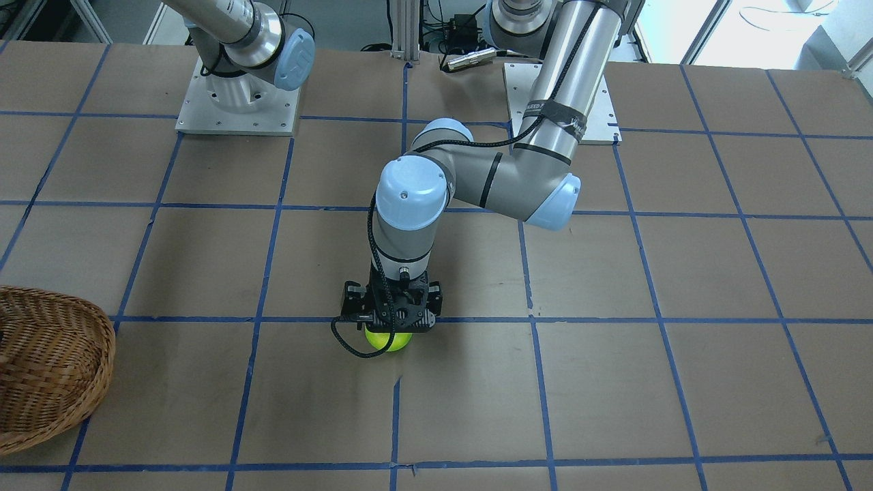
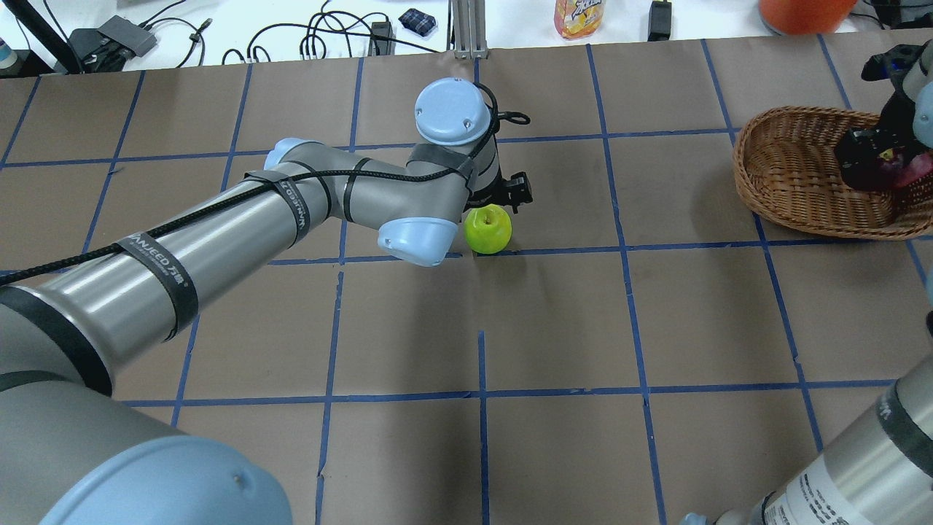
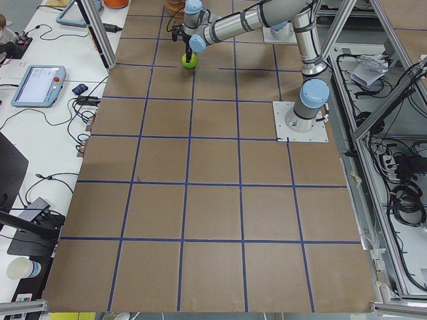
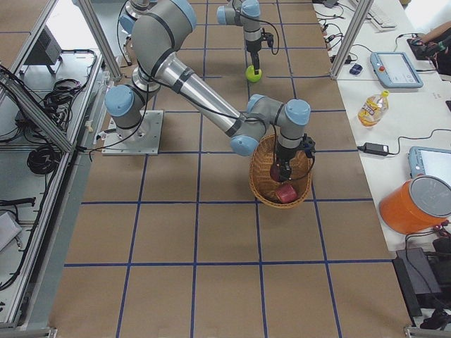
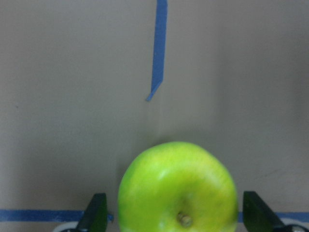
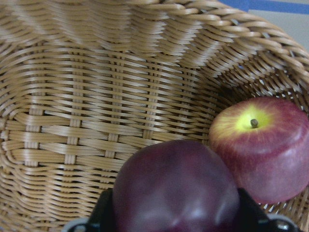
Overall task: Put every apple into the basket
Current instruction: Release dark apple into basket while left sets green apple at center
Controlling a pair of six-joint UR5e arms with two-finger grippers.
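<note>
The lime green apple [image 5: 177, 191] sits on the brown table, stem up; it also shows in the overhead view [image 2: 488, 228]. My left gripper [image 1: 390, 320] is open right above it, its fingers [image 5: 96, 215] on either side with small gaps. The wicker basket [image 2: 794, 171] stands at the table's far right. My right gripper [image 2: 878, 157] is inside it, shut on the dark purple-maroon apple [image 6: 176, 188] and holding it just above the basket floor. The red apple with the yellow patch [image 6: 260, 145] lies in the basket beside it.
Both arm base plates [image 1: 239, 102] are at the robot's side of the table. A drink bottle [image 2: 579, 14] and an orange container [image 2: 802, 11] stand on the white bench beyond the far edge. The left arm's wrist [image 2: 415, 240] hangs close to the green apple.
</note>
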